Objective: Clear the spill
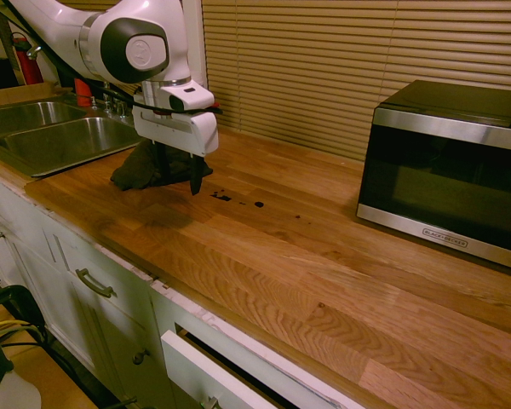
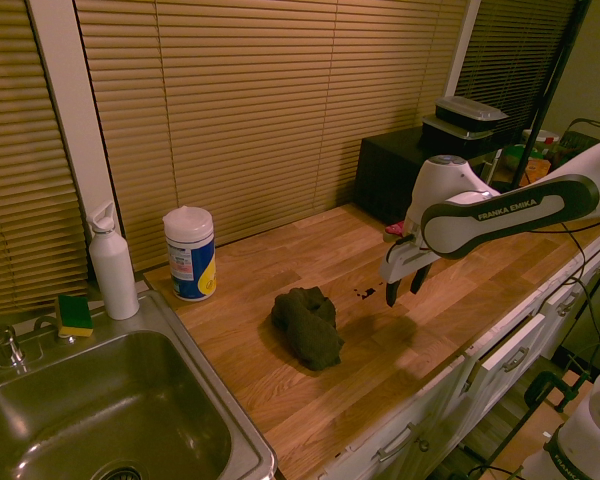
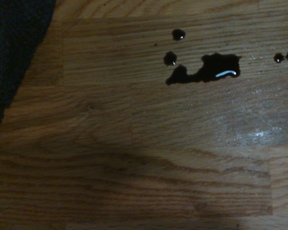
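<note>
the cloth [image 2: 308, 325] lies bunched on the counter [image 1: 307, 264], just beside the spill [image 1: 224, 198] — probably put there so it can be picked up and drawn over the drops with little travel. the heap stands up in folds, which should give the fingers something to pinch, though a loose bunch may wipe unevenly.

the gripper [image 2: 404, 295] points down near the cloth, its fingers apart with nothing between them, as if lining up for a grasp. from the cloth, the spill trails off in a short line toward the microwave [image 1: 451, 170]; its wettest blotch has a shine, so a hasty drag could smear it.

the wiping looks still to be done. next, i'd judge, the gripper needs to go over to the cloth and close on a raised fold — low enough to hold, clear of the wood.
</note>
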### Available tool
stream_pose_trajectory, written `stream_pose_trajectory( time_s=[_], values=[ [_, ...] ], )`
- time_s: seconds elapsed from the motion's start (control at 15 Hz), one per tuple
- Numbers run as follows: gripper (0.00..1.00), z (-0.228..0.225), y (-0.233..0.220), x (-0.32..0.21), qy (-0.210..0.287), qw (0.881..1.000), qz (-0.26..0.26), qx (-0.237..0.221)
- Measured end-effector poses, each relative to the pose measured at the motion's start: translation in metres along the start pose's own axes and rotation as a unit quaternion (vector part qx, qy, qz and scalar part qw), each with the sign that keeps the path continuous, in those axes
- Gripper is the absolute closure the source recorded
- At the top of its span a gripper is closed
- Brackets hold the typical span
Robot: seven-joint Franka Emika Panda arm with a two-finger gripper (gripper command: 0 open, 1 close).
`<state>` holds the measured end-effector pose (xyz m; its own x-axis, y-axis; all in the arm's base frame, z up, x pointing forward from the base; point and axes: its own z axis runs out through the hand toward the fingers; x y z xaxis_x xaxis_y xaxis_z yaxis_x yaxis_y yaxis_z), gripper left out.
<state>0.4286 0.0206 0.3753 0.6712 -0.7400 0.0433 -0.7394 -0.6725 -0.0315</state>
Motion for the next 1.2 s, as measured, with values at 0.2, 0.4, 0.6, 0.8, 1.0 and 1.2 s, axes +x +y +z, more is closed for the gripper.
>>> stream_pose_trajectory(
  time_s=[0.2, 0.4, 0.6, 0.8, 1.0, 1.2],
  values=[
    [0.0, 0.0, -0.001, -0.001, 0.0, 1.0, 0.006, 0.003],
    [0.0, -0.008, -0.015, -0.007, 0.012, 1.0, -0.008, 0.015],
    [0.0, -0.033, -0.043, -0.018, 0.032, 0.998, -0.026, 0.037],
    [0.0, -0.061, -0.084, -0.038, 0.048, 0.996, -0.042, 0.064],
    [0.0, -0.072, -0.126, -0.06, 0.053, 0.994, -0.05, 0.079],
    [0.0, -0.064, -0.166, -0.077, 0.05, 0.993, -0.061, 0.084]
  ],
)
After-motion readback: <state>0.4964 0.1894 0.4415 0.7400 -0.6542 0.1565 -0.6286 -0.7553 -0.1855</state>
